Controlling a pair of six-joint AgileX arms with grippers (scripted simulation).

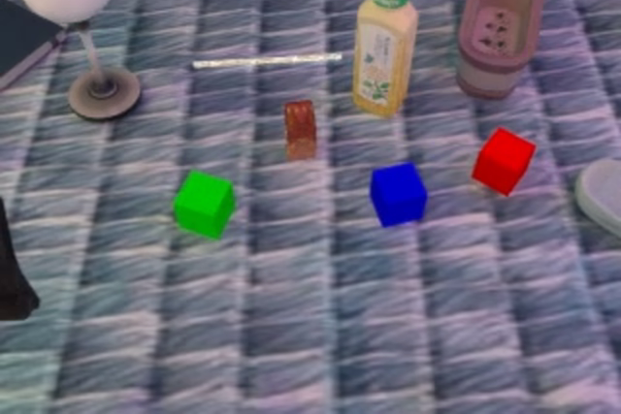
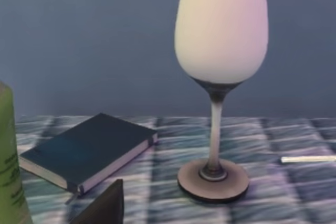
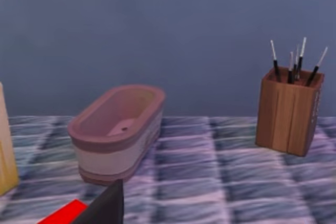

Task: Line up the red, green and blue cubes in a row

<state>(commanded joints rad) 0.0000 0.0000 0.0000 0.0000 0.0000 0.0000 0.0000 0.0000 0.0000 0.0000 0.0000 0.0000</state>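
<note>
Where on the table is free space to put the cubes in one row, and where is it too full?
The near half of the table, below the green cube, blue cube and red cube, is bare. Also free: between green and blue. The far side is crowded: wine glass, brown block, bottle, pink tub.

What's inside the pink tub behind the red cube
The tub looks empty: the top view shows only its bare floor with a few small drain holes, nothing lying in it. In the right wrist view the near wall hides part of the floor.
</note>
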